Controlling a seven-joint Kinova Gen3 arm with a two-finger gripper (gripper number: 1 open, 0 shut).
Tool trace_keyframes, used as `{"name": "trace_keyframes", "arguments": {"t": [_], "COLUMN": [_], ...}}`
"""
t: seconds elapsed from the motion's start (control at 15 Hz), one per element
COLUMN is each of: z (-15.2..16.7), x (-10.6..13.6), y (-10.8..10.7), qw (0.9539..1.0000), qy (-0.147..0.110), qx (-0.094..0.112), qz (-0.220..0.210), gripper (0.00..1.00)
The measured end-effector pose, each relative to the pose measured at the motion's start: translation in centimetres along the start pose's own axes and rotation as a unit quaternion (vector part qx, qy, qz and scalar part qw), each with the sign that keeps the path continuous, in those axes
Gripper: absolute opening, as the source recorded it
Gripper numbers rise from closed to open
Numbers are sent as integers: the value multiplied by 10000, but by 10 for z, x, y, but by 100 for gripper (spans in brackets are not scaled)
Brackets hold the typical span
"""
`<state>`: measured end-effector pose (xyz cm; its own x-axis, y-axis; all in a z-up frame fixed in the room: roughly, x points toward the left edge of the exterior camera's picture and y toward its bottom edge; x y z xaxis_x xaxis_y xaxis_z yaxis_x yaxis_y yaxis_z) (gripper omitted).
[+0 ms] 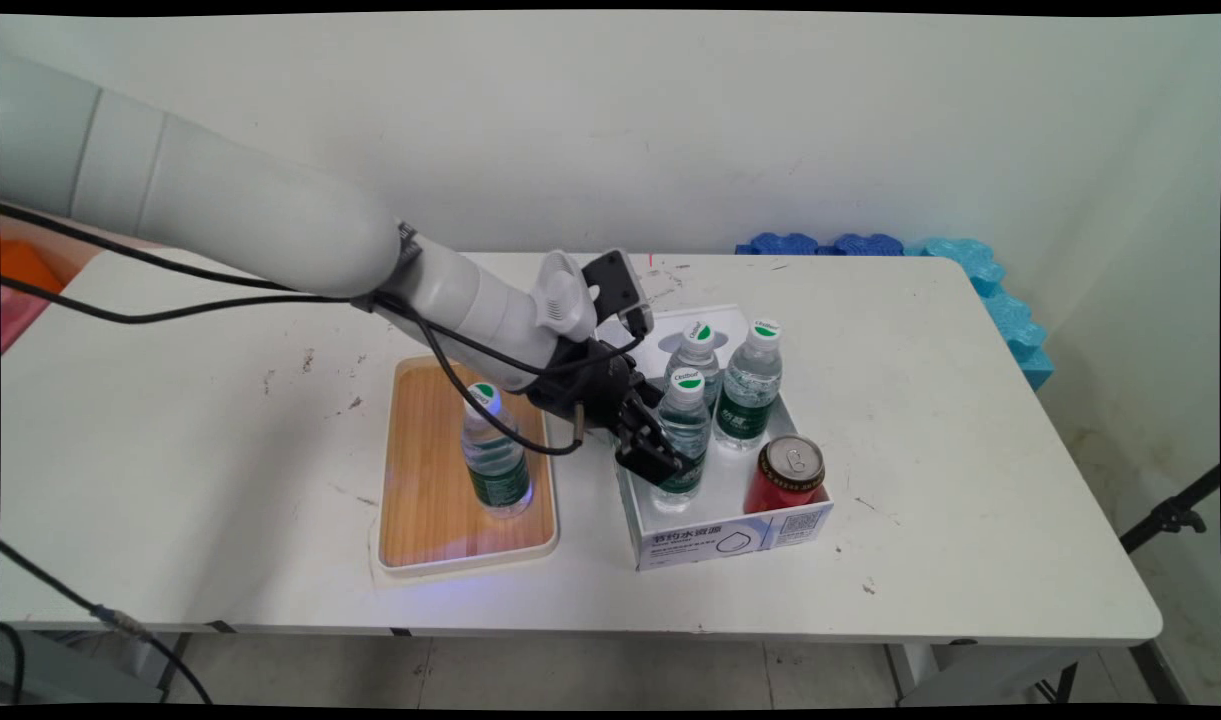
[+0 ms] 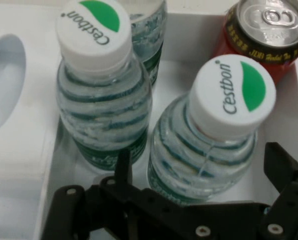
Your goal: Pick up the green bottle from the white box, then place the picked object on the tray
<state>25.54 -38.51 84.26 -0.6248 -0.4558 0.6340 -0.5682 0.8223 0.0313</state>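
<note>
At the bench's centre in the main view, my hand reaches from ten o'clock into the white box, low against the near water bottle. Two more bottles stand behind it at twelve and one o'clock, and a red can sits at the box's four o'clock corner. Another bottle stands alone on the wooden tray, just beside the box at nine o'clock.

From the hand view, the fingers stand apart, one on each side of the near water bottle, not visibly pressing it. A second bottle stands at ten o'clock, close to the left finger; the red can is at one o'clock.

My judgement: to grip well, I should centre the bottle between the fingers and keep the left finger clear of its neighbour before closing.

Only the hand view shows the open gap around the bottle; only the main view shows the tray and the box's place on the bench.
</note>
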Motion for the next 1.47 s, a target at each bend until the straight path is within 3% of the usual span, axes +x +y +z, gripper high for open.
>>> {"name": "trace_keyframes", "arguments": {"t": [0.27,0.33,1.0,1.47], "z": [12,14,14,-27], "x": [-1,-1,-3,13], "y": [1,1,4,12], "qw": [10000,10000,9999,9997], "qy": [44,57,141,208], "qx": [-7,-4,-27,-101], "qz": [1,1,36,-18], "gripper": [100,0,0,0]}}
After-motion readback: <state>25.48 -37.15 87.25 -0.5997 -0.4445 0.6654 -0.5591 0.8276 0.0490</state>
